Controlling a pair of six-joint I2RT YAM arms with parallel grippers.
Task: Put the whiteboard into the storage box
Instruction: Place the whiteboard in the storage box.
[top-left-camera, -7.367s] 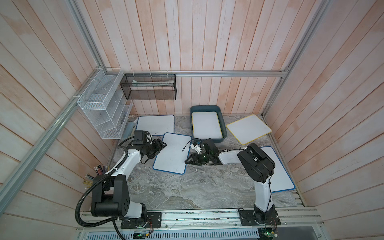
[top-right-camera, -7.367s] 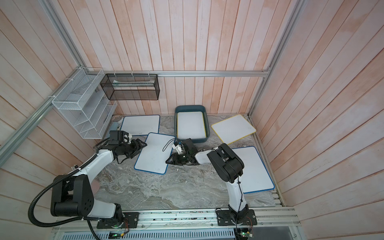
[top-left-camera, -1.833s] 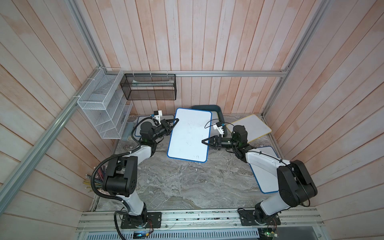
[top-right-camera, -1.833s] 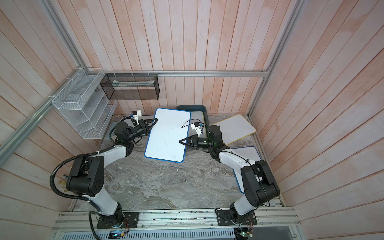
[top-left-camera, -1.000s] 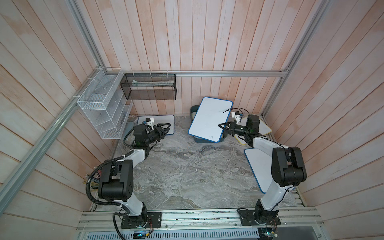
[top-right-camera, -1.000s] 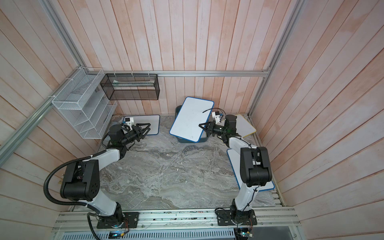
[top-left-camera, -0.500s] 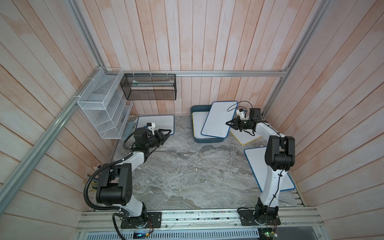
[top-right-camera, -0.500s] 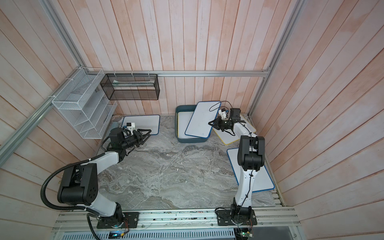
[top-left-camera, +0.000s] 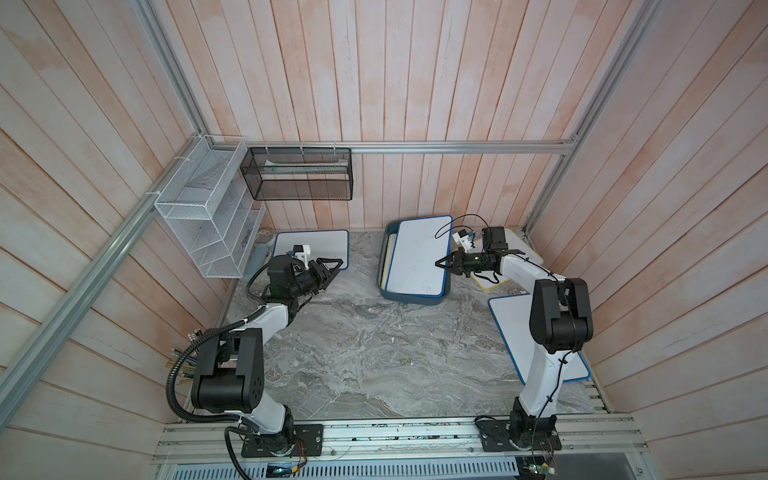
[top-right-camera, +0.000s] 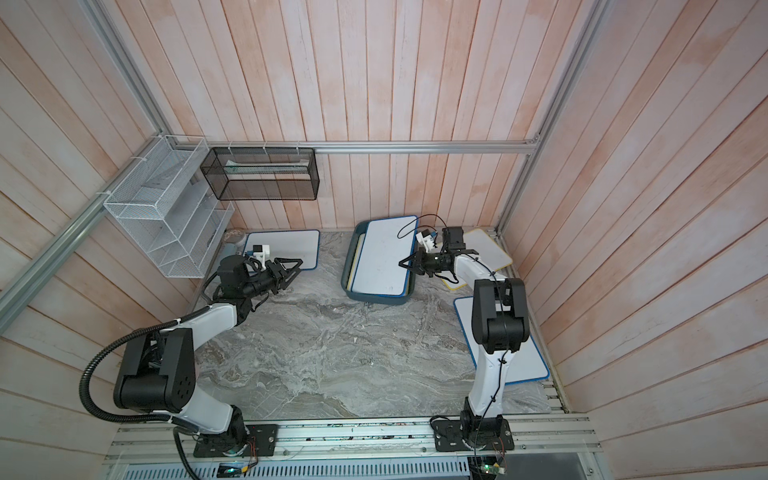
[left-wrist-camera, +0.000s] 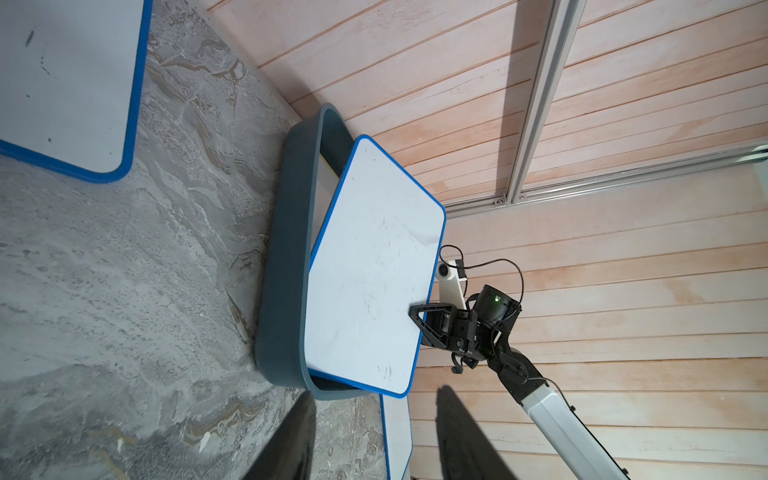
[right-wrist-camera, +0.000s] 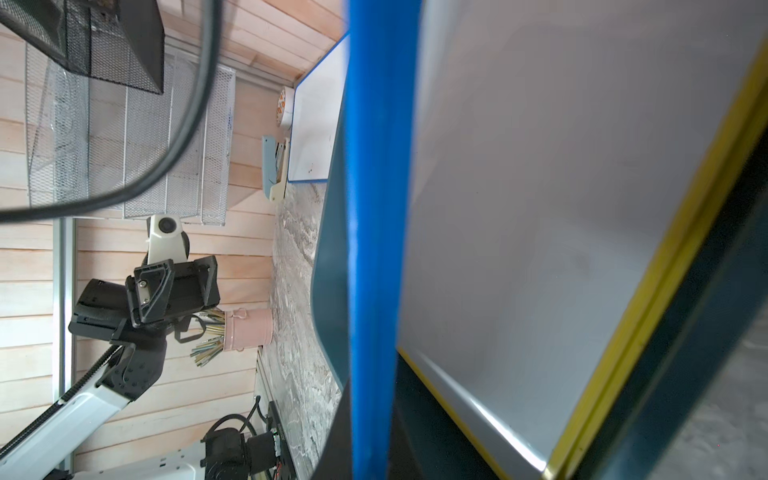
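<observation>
Far centre, blue-framed whiteboard (top-left-camera: 417, 257) tilted in the teal storage box (top-left-camera: 411, 297), right edge raised and pinched by the closed right gripper (top-left-camera: 441, 263), left gripper (top-left-camera: 337, 267) parted, empty, over the far-left marble table (top-left-camera: 353, 353).

Right gripper (top-left-camera: 439, 262) carried blue-framed whiteboard (top-left-camera: 417, 257) from worktop middle, tilted into storage box (top-left-camera: 399, 296) at far edge; left gripper (top-left-camera: 336, 269) let go, pulled back.

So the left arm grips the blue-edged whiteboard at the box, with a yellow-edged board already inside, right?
No: the right gripper grips the whiteboard at the box, as both top views show; the left gripper is open and empty. A yellow-edged board is inside.
</observation>
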